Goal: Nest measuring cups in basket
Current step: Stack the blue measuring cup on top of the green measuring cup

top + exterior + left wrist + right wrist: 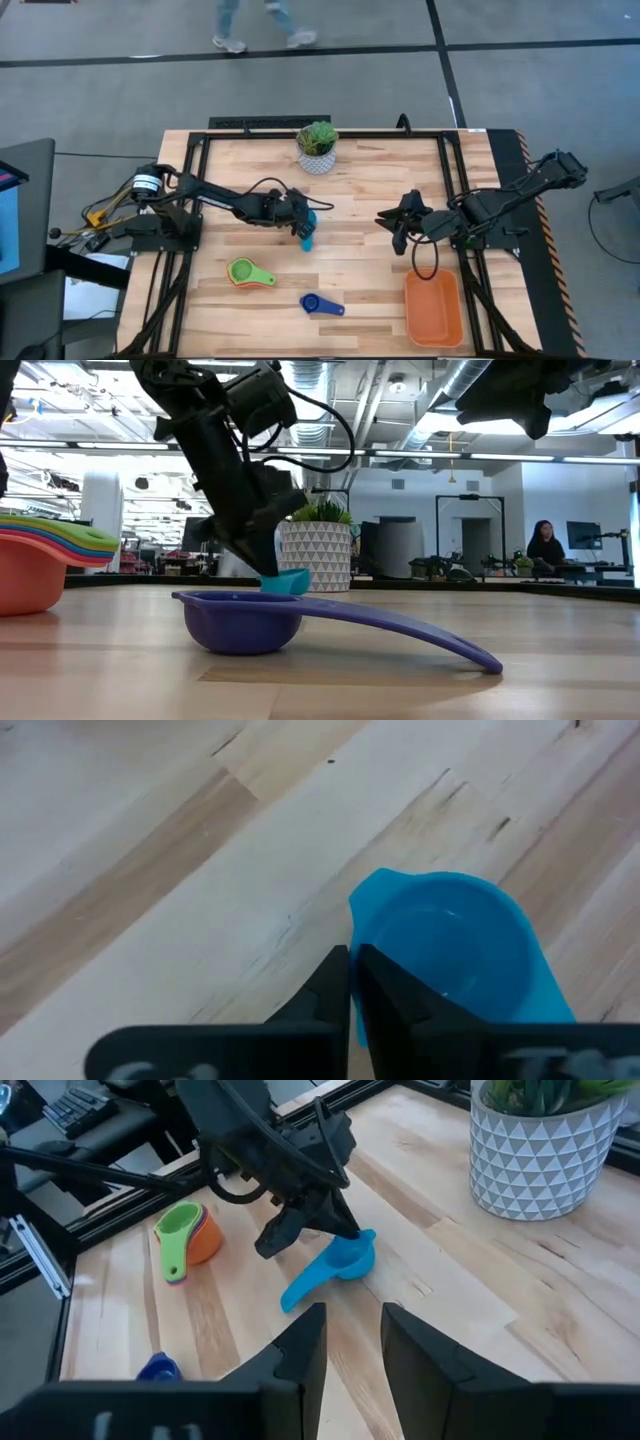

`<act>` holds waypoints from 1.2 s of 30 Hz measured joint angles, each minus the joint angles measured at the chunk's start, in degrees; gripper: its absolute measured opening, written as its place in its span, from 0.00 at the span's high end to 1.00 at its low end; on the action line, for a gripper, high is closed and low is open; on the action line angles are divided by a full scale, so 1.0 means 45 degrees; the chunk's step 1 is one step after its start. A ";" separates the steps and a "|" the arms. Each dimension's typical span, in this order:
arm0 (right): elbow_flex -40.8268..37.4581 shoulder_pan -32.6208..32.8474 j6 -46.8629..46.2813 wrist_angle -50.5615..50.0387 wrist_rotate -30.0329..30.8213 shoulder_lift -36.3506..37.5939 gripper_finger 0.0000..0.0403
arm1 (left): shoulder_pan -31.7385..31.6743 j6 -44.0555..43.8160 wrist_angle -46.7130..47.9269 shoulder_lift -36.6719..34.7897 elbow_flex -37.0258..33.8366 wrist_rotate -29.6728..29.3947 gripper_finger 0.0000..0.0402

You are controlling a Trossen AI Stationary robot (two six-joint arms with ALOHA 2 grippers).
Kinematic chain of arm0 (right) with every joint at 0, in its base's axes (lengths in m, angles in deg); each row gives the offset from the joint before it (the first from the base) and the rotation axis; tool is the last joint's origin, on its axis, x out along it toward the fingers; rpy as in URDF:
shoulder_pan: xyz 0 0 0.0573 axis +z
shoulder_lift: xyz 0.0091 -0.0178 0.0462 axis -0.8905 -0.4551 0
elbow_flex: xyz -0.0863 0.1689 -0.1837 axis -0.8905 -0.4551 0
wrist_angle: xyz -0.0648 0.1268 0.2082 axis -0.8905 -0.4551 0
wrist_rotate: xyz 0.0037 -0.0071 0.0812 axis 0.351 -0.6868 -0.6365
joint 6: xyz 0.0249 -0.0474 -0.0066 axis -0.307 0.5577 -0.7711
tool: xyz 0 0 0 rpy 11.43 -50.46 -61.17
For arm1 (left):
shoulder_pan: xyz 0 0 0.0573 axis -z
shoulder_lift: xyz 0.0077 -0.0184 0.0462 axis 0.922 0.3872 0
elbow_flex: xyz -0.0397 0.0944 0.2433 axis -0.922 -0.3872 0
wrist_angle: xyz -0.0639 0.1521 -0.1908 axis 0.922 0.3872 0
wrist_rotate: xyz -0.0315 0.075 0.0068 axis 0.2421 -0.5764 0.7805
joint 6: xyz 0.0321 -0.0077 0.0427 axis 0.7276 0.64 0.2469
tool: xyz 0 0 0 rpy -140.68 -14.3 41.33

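A light blue measuring cup (335, 1268) lies at the middle of the table, and my left gripper (304, 226) is shut on it from above. Toward the near left stands a nested stack of cups (245, 272) with the green one on top. A dark blue cup (318, 304) rests on its bowl close by, its handle (420, 630) curving down to the wood. The orange basket (409, 312) is at the near right. My right gripper (398, 230) hangs open between the light blue cup and the basket, touching nothing. My left gripper pinches the light blue cup's rim wall (356, 920), one finger (392, 1005) inside the bowl and the other outside. The fingers slant down from the table's left. The bowl opens upward and the handle (300, 1292) points away level; whether it is clear of the table I cannot tell.
A white patterned pot with a green plant (317, 150) stands at the far middle of the table. A black cable loop (425, 262) from the right arm hangs over the basket's far end. Bare wood lies between the cups and the basket.
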 joint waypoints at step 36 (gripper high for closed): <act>0.0003 -0.0112 -0.0362 0.0824 0.0453 0.0000 0.71 | 1.2022 -1.5350 0.9969 -0.5869 -0.0003 -0.2718 1.00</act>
